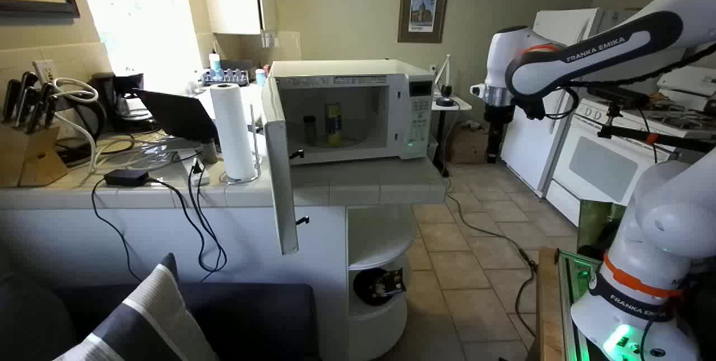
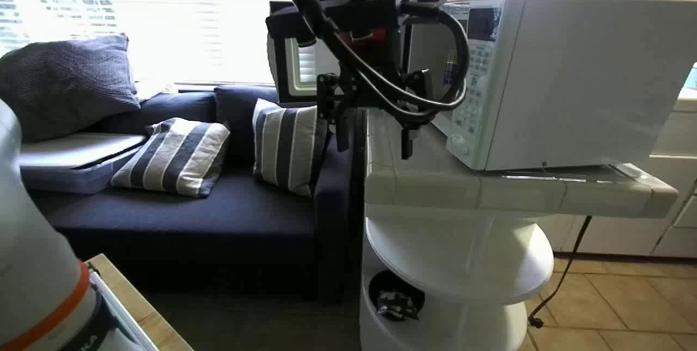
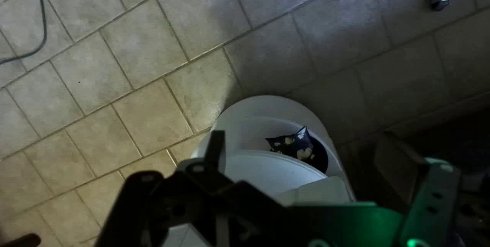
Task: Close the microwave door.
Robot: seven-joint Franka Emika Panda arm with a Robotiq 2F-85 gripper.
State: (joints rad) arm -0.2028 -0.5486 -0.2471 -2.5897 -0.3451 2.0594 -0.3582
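Note:
The white microwave (image 1: 417, 126) sits on a tiled counter; its side shows in an exterior view (image 2: 588, 84). The microwave door (image 1: 281, 182) stands wide open, hinged at the left and jutting past the counter's front edge. In an exterior view the door (image 2: 294, 84) is partly hidden behind my gripper. A yellow-and-blue can (image 1: 333, 124) and a dark jar (image 1: 309, 129) stand inside. My gripper (image 2: 374, 143) points down, open and empty, its fingers apart. In an exterior view my gripper (image 1: 493, 151) appears to the right of the microwave, apart from the door.
A paper-towel roll (image 1: 232, 131) stands left of the door, beside a laptop (image 1: 176, 115) and cables. Rounded shelves (image 2: 463, 256) below the counter hold a dark bowl with a bag (image 3: 293, 145). A couch (image 2: 218, 220) is near the counter. A refrigerator (image 1: 562, 31) and stove stand behind the arm.

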